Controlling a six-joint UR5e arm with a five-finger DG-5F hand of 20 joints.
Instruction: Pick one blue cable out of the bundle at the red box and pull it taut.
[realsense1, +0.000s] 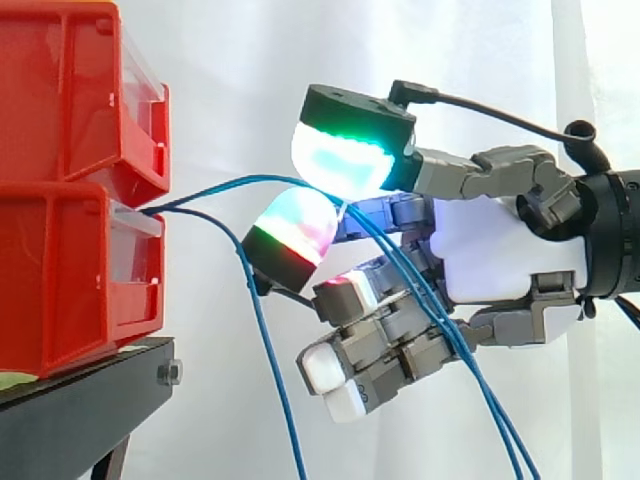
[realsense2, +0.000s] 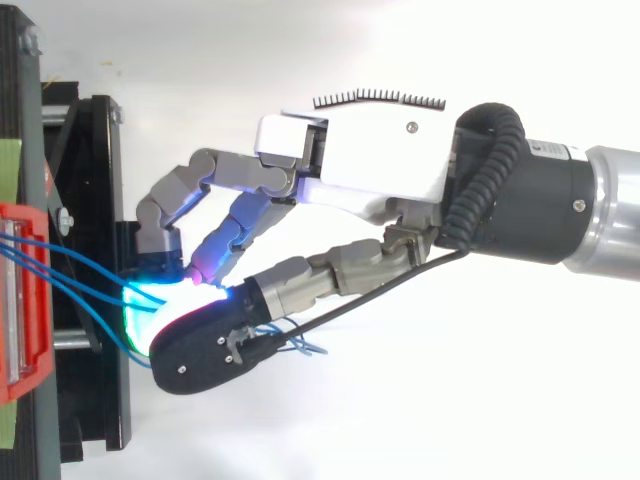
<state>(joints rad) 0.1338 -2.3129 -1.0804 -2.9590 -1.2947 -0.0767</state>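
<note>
The hand (realsense1: 500, 250) pinches two blue cables (realsense1: 220, 186) near the red box (realsense1: 70, 280), yet they may slip out, because only two fingertips (realsense1: 345, 160) hold them.

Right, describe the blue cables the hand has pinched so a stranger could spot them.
Start at the stacked red bins; blue cables leave the lower one's front. The pinched cables arc up and across into the hand, between its glowing pads. Their neighbour instead drops down out of view.
</note>
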